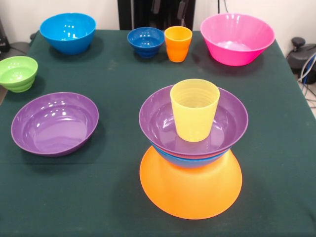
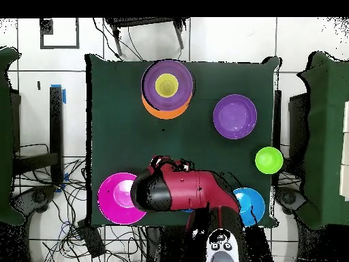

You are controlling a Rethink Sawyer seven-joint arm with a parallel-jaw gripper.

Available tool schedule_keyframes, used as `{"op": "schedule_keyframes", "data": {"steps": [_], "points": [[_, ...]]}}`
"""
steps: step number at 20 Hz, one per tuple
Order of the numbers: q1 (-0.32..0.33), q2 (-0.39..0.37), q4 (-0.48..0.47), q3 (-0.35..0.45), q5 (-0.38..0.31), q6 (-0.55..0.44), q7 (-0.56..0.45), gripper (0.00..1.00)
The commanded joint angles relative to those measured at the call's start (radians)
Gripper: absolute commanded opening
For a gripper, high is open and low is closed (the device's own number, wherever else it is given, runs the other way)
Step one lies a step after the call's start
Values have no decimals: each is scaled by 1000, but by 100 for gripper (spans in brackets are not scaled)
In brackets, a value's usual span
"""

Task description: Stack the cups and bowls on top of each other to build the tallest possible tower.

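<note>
While the yellow cup (image 1: 194, 109) stood loose atop the tower (image 1: 191, 153), any nudge risked toppling it; the gripper's opening could not be told.

No readable text (labels, brands, numbers) appears anywhere.

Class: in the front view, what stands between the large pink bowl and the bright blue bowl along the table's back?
The orange cup and small dark blue bowl, touching each other, between pink bowl and bright blue bowl.
</note>
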State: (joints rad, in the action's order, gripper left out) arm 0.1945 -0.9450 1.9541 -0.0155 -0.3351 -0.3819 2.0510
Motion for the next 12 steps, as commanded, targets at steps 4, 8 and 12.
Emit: {"op": "schedule_keyframes", "data": {"steps": [4,8,12], "points": [[67,-9,50,102,-66,18,-54,100],[47,20,40,92,-66,16,-16,100],[27,53,34,84,-57,37,22,100]]}}
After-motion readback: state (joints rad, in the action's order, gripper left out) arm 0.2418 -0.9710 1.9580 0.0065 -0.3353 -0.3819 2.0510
